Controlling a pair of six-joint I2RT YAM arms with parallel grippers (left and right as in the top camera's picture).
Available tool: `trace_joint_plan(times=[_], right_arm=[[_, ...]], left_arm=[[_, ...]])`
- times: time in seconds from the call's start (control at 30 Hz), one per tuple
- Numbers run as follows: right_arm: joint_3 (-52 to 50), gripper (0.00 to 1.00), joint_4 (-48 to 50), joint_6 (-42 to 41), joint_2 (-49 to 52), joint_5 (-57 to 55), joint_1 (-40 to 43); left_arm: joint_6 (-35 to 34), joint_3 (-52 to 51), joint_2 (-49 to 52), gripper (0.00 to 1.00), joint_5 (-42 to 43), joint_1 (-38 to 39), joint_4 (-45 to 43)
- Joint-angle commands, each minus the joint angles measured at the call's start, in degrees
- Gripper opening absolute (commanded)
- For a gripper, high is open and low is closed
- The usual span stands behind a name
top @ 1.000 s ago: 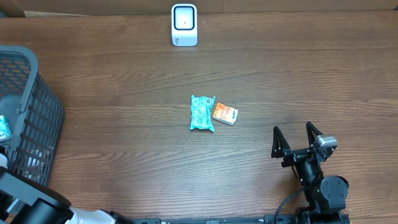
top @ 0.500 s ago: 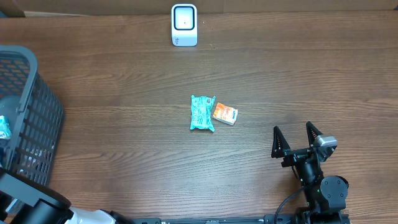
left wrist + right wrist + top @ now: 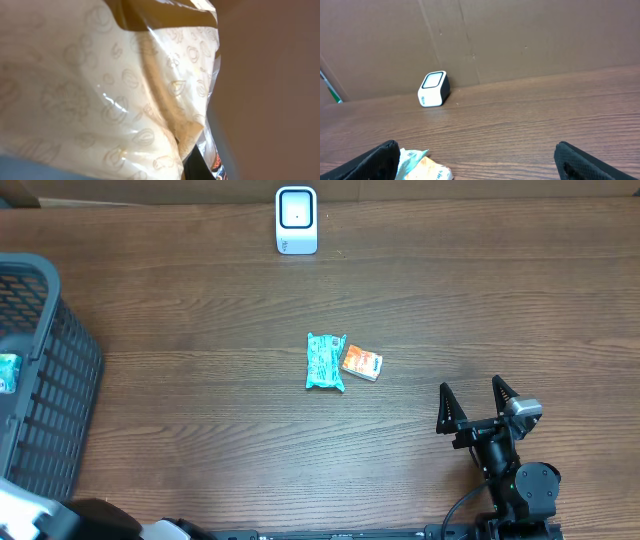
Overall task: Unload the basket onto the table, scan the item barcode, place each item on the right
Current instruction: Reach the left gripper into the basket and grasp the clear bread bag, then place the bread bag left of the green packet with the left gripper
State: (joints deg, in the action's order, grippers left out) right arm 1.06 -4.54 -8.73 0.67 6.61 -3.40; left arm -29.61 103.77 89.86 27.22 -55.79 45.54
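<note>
Grey basket (image 3: 70,380) at far left, my left gripper clenched, its camera filled by a cream printed wrapper (image 3: 100,100), grasped or not I cannot tell, teal packet (image 3: 325,361) touching orange packet (image 3: 361,363) mid-table, scanner (image 3: 296,220) at the far edge, my right gripper (image 3: 470,386) spread wide.

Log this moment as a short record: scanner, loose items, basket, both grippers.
scanner: white barcode scanner, upright at the far edge
loose items: teal packet beside orange packet, centre
basket: grey basket, left edge
left gripper: shut, out of sight; cream printed bag fills its camera
right gripper: open, empty, near right
</note>
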Motion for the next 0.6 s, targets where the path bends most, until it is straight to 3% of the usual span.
trace_joint_plan(times=[0.0, 0.1, 0.2, 0.3, 0.37, 0.57], right_arm=[[-0.61, 1.00, 0.28, 0.24, -0.50, -0.52, 0.26], [-0.61, 1.00, 0.28, 0.24, -0.50, -0.52, 0.26], [-0.61, 1.00, 0.28, 0.24, -0.50, -0.52, 0.26], [-0.61, 1.00, 0.28, 0.24, -0.50, -0.52, 0.26], [-0.61, 1.00, 0.26, 0.24, -0.50, -0.52, 0.26], [-0.61, 1.00, 0.26, 0.24, -0.50, -0.52, 0.26]], left_arm=[[-3.74, 2.93, -3.80, 0.04, 19.87, 4.28, -0.96], [1.90, 2.91, -5.68, 0.04, 25.38, 12.02, 1.11], [13.44, 2.86, -5.73, 0.04, 24.74, 22.45, 8.37], [27.12, 2.69, -3.65, 0.04, 19.02, 34.47, 18.80], [32.35, 2.12, -1.36, 0.04, 13.73, 41.55, 24.09], [35.23, -1.40, 8.79, 0.04, 2.69, 55.43, 28.35]])
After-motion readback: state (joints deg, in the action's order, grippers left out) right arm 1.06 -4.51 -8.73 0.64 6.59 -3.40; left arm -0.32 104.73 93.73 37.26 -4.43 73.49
